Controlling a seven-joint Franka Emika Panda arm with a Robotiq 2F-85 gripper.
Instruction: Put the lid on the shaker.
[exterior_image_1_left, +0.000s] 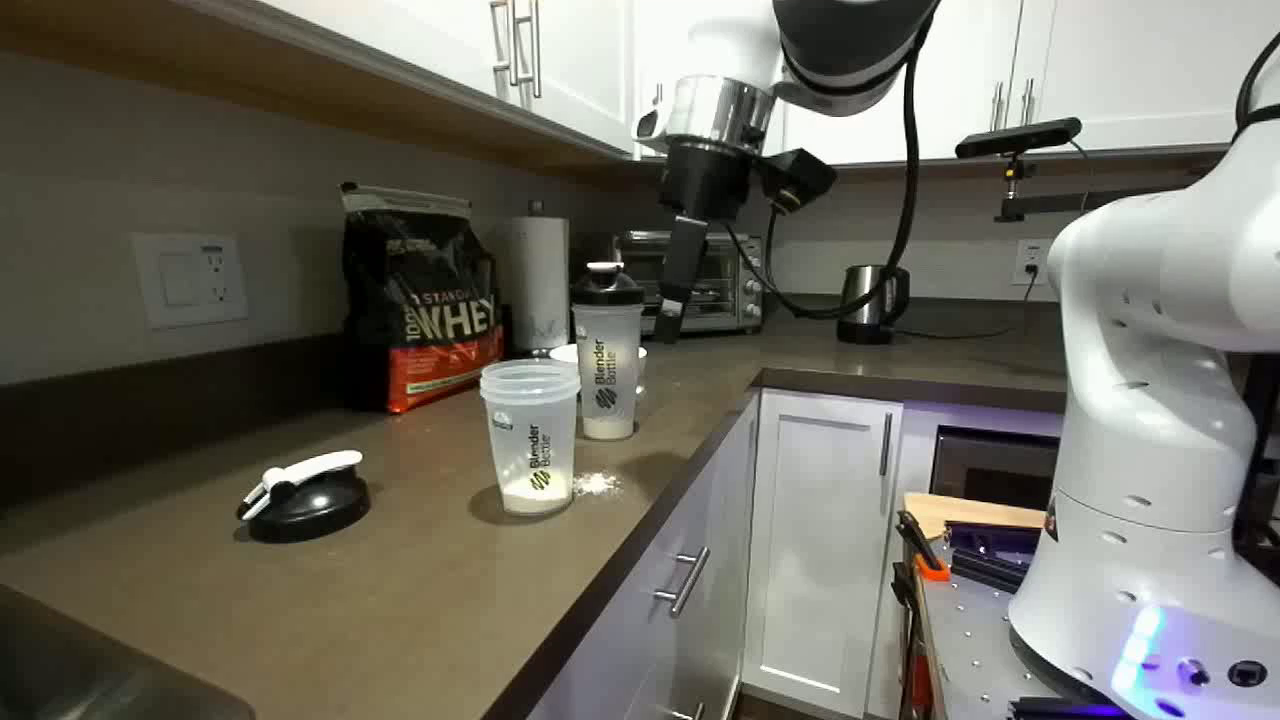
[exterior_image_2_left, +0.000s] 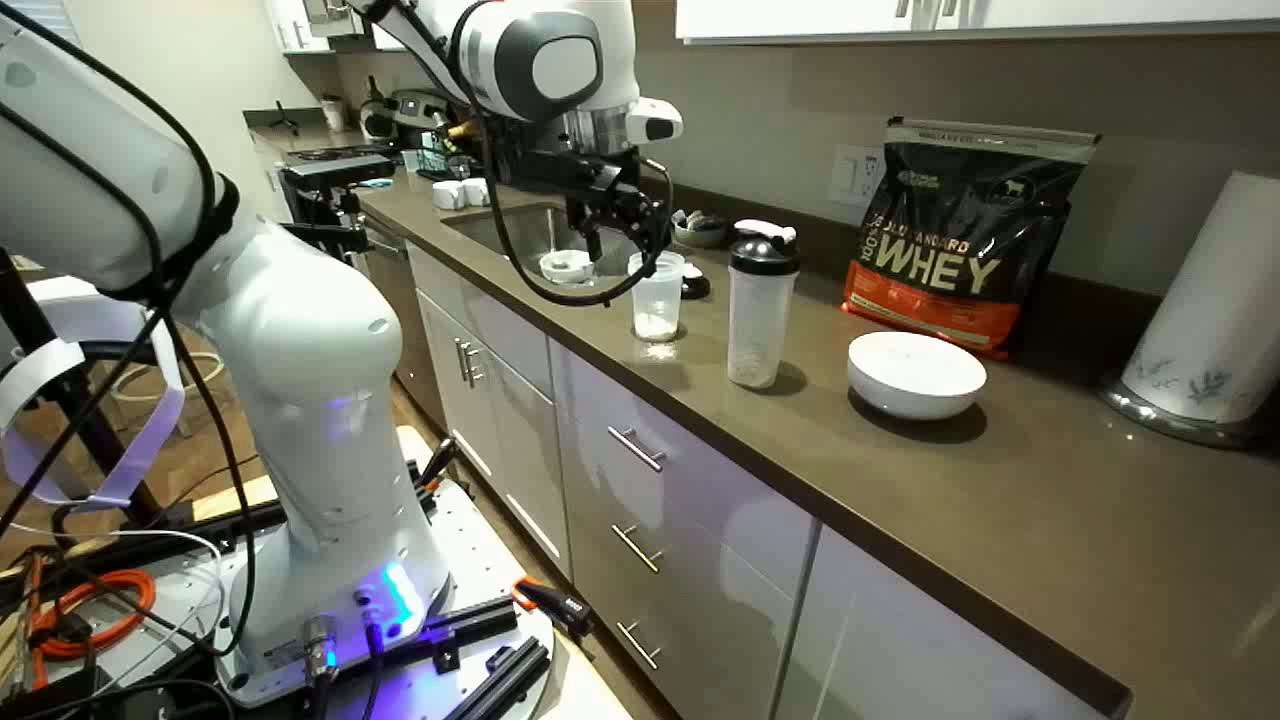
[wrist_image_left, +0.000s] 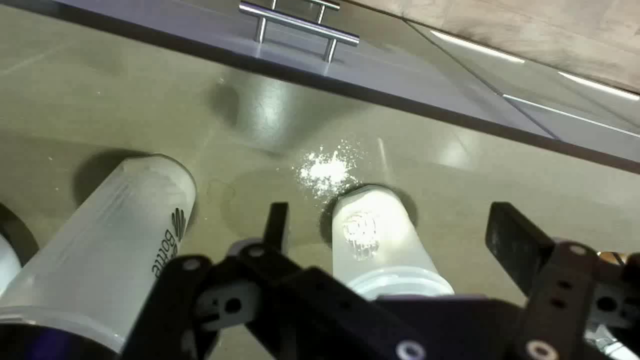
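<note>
The shaker (exterior_image_1_left: 530, 430), a wide translucent cup without a lid, stands upright on the counter with white powder at its bottom. It also shows in an exterior view (exterior_image_2_left: 657, 297) and in the wrist view (wrist_image_left: 375, 235). The black lid (exterior_image_1_left: 312, 507) with a white flip arm lies on the counter apart from the shaker, partly hidden behind it in an exterior view (exterior_image_2_left: 694, 287). It does not show in the wrist view. My gripper (wrist_image_left: 390, 212) is open and empty, its fingers spread wide above the counter. It also shows raised in both exterior views (exterior_image_1_left: 670, 325) (exterior_image_2_left: 625, 250).
A narrower bottle with a dark top (exterior_image_1_left: 607, 350) stands close to the shaker. Spilled powder (wrist_image_left: 325, 172) lies between them. A white bowl (exterior_image_2_left: 915, 375), a whey bag (exterior_image_2_left: 965, 240) and a paper towel roll (exterior_image_2_left: 1215, 300) stand farther along. The counter's front edge (exterior_image_1_left: 640, 550) is near the shaker.
</note>
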